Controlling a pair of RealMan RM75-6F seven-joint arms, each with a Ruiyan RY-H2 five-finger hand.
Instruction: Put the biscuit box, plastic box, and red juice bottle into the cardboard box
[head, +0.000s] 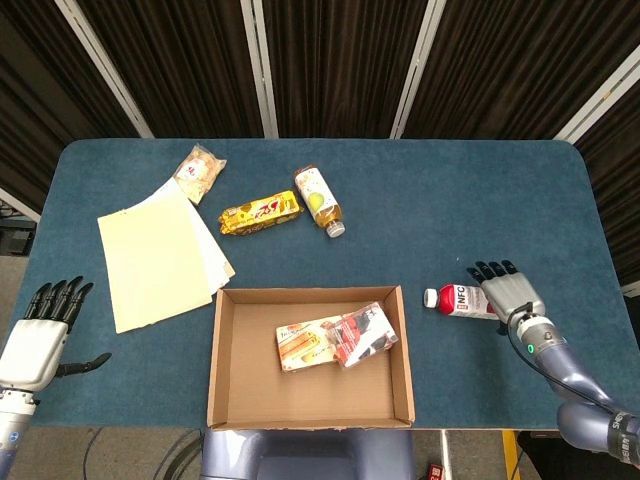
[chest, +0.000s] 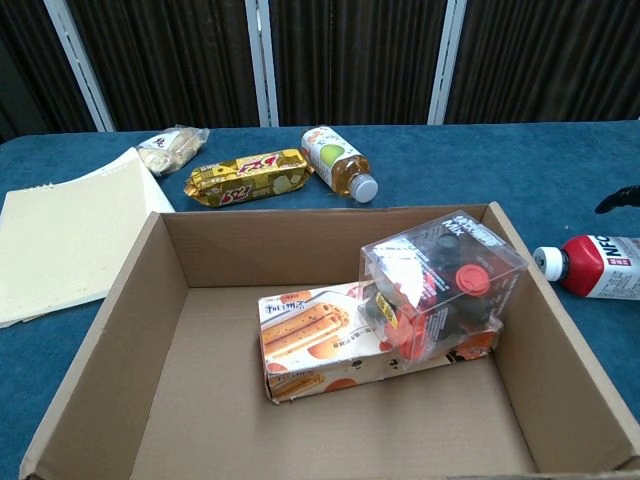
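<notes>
Bring your right robot hand (head: 510, 296), fingers spread over its base, around the red plastic juice bottle (head: 462, 300) lying near the counter's right edge, gripping mid-body.

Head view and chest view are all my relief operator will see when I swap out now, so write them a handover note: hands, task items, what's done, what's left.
Left hand: open, over the table's near-left edge, holding nothing.
Right hand: fingers over the red juice bottle; not gripping it yet.
Done: biscuit box and plastic box lie inside the cardboard box, the plastic box leaning on the biscuit box.
Left: the bottle lies on its side on the table, right of the cardboard box, cap toward it. Grasp it and place it inside.
</notes>
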